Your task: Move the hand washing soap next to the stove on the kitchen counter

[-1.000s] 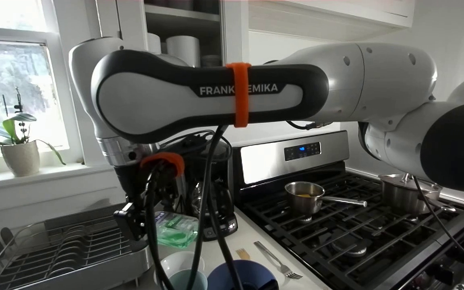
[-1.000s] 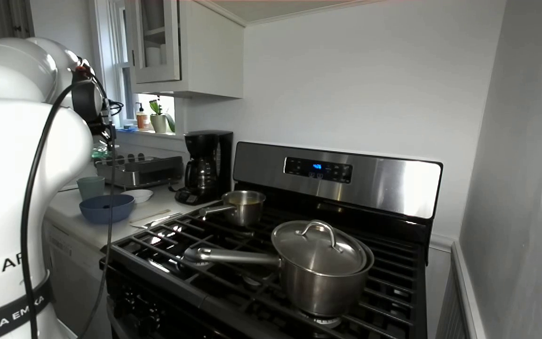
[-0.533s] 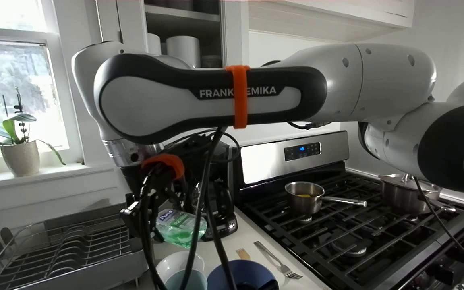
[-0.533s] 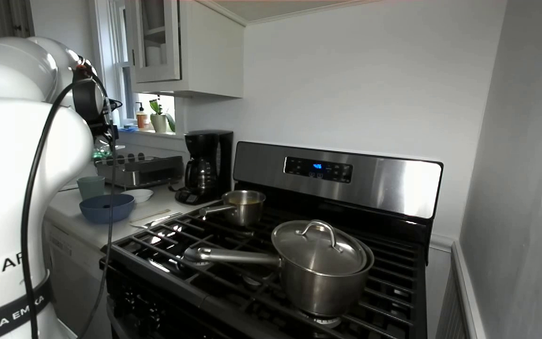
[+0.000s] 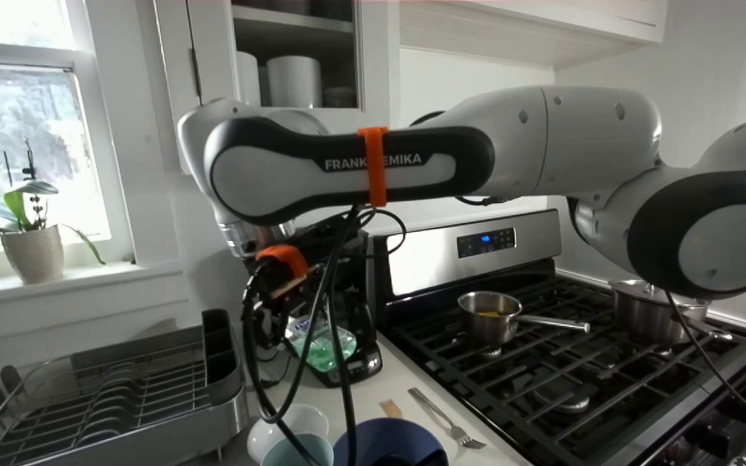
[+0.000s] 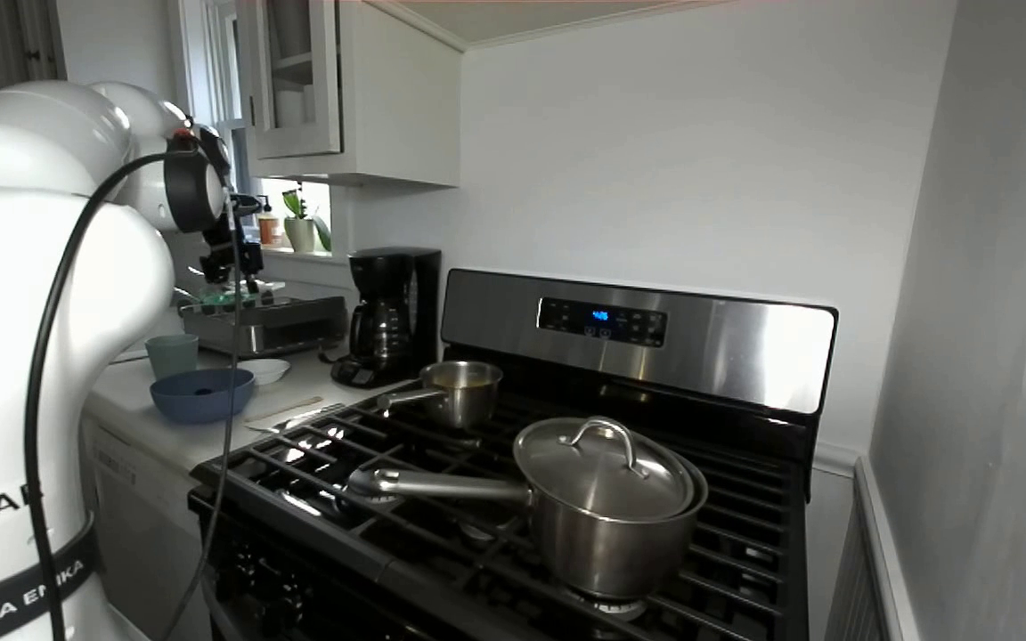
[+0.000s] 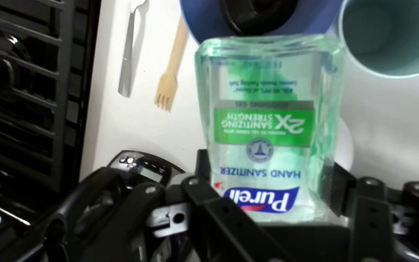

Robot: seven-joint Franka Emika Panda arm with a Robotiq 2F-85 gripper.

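Across the right half of an exterior view stands the stove. Directly alongside, level with the stove top, runs the whitish tabletop. At the left of the same view is a dish rack. Between the dish rack and the stove, both exterior views show a black coffee maker. On the stove rest a lidded pot and a smaller saucepan. On the tabletop sits a blue bowl containing a dark object. Above the tabletop, the claw is clamped on the sides of the soap bottle. The soap bottle is suspended in a tilted position, apart from the stove; its inverted label in the wrist view reads HAND SANITIZER. A teal cup stands just beside the bowl. A metal fork and a wooden fork lie between bowl and stove, the metal one nearer the stove.
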